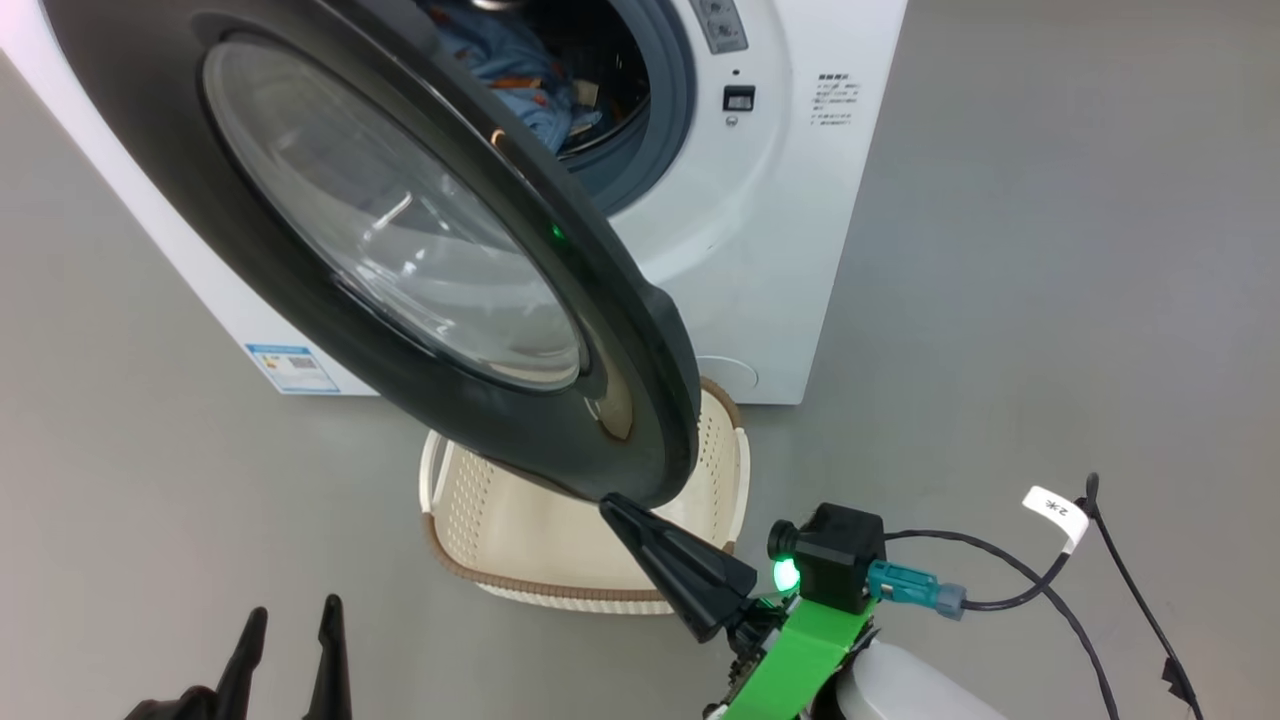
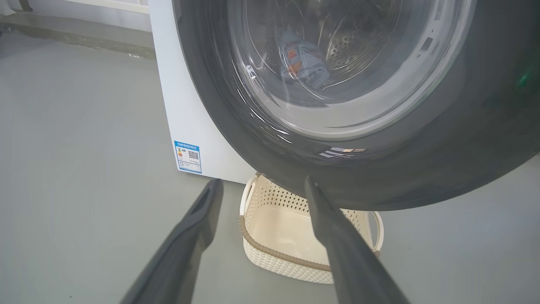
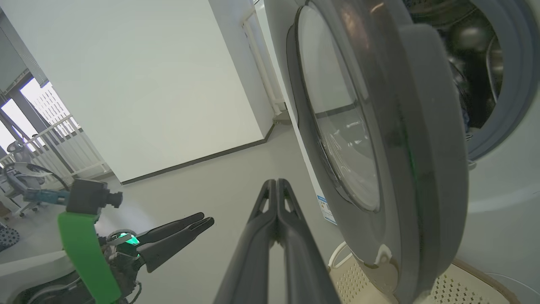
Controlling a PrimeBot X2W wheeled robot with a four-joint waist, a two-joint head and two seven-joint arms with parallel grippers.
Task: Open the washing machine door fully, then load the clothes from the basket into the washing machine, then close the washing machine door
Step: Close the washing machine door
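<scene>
The washing machine (image 1: 770, 240) stands with its door (image 1: 400, 230) swung partway out, black rim and glass bowl facing me. Light-blue clothes (image 1: 520, 70) lie inside the drum, also visible through the door glass (image 2: 303, 59). Below the door on the floor is the cream basket (image 1: 560, 588), with no clothes in the part I can see. My right gripper (image 1: 612, 503) is shut on nothing, its tip at the door's lower rim, beside the outer face (image 3: 276, 182). My left gripper (image 2: 261, 181) is open, low and back from the door (image 1: 290, 620).
Grey floor lies open to the left and right of the machine. A black cable with a white tag (image 1: 1055, 510) hangs from my right wrist camera. A blue label (image 2: 188, 157) marks the machine's lower corner. A white wall and railing (image 3: 63, 139) stand far off.
</scene>
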